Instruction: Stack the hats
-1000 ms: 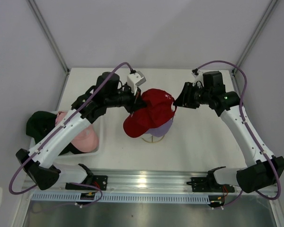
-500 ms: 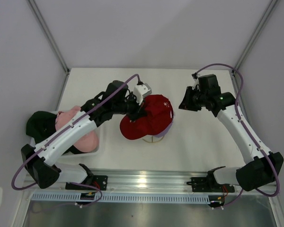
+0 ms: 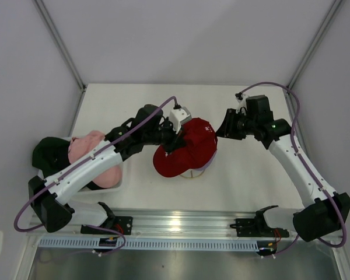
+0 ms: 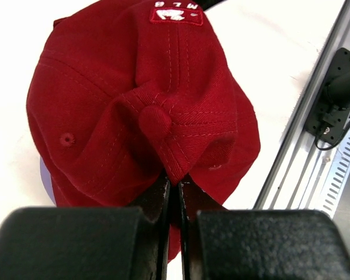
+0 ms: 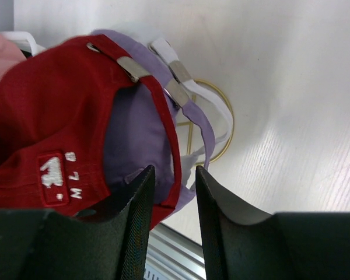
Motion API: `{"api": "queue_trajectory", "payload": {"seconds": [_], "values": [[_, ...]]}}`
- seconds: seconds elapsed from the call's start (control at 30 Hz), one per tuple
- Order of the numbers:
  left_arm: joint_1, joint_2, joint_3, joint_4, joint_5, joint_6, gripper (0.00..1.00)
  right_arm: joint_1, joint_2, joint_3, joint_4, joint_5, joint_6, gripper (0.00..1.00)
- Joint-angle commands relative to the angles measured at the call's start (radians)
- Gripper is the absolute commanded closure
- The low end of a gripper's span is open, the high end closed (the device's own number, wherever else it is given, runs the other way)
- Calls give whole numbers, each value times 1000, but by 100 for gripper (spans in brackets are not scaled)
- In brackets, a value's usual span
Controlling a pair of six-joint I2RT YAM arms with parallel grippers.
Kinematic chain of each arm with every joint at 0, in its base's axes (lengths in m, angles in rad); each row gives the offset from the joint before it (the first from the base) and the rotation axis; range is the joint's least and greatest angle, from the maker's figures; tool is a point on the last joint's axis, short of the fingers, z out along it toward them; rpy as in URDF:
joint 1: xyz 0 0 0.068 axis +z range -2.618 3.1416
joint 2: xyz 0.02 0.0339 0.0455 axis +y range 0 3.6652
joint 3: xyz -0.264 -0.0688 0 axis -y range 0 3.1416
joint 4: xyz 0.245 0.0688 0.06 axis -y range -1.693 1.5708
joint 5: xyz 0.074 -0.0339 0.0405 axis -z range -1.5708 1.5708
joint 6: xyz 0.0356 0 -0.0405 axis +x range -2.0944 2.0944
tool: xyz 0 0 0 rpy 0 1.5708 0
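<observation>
The red cap (image 3: 186, 149) sits over the lavender cap (image 3: 206, 164) on the gold wire stand (image 3: 189, 172) at mid-table. My left gripper (image 3: 176, 139) is shut on a pinch of the red cap's crown (image 4: 157, 116). My right gripper (image 3: 221, 127) is open just right of the stack, behind the caps' back straps; in its wrist view the red cap (image 5: 52, 122) and the lavender cap (image 5: 137, 125) lie just beyond its fingers (image 5: 137, 204). The pink cap (image 3: 102, 157) and a dark cap (image 3: 49, 154) lie in the white tray (image 3: 121, 175) at the left.
The gold wire stand's ring (image 5: 221, 125) rests on the white tabletop. A metal rail (image 3: 181, 224) runs along the near edge, also in the left wrist view (image 4: 315, 116). Grey walls enclose the table.
My left gripper has carried the red cap down over the lavender cap on the stand. My right gripper is still part open and stands a little clear of the cap's right side.
</observation>
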Motion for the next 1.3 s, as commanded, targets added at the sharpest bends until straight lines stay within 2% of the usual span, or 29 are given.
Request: {"api": "queue_trajectory", "payload": {"seconds": [0.0,0.33,0.4,0.53,0.73,0.83,1.0,1.07,1.13,1.17,1.27], "values": [[-9,-34,-10,45,-31,-11,93,10,1,-37,42,-18,-3,62],[-7,-58,-33,70,9,-28,93,44,43,-48,68,18,-21,61],[-9,-60,-40,70,21,-28,93,54,50,-45,65,44,-23,67],[-10,-60,-44,64,18,-25,89,58,107,-1,-23,212,-27,98],[-10,-77,-49,53,5,-27,82,58,98,102,-150,387,-46,100],[-12,-86,-64,58,2,-30,78,58,61,113,-165,404,-41,100],[-10,-97,-79,59,-18,-48,61,59,62,38,-110,374,-37,100],[-10,-112,-81,59,-66,-96,48,59,70,-19,-74,335,-32,100],[-12,-149,-89,65,-130,-162,38,58,79,-62,-21,303,-20,100],[-10,-164,-93,73,-208,-191,31,58,82,-71,-8,300,-18,100],[12,-250,-136,99,-319,-344,19,59,92,-99,43,315,-20,100]]}}
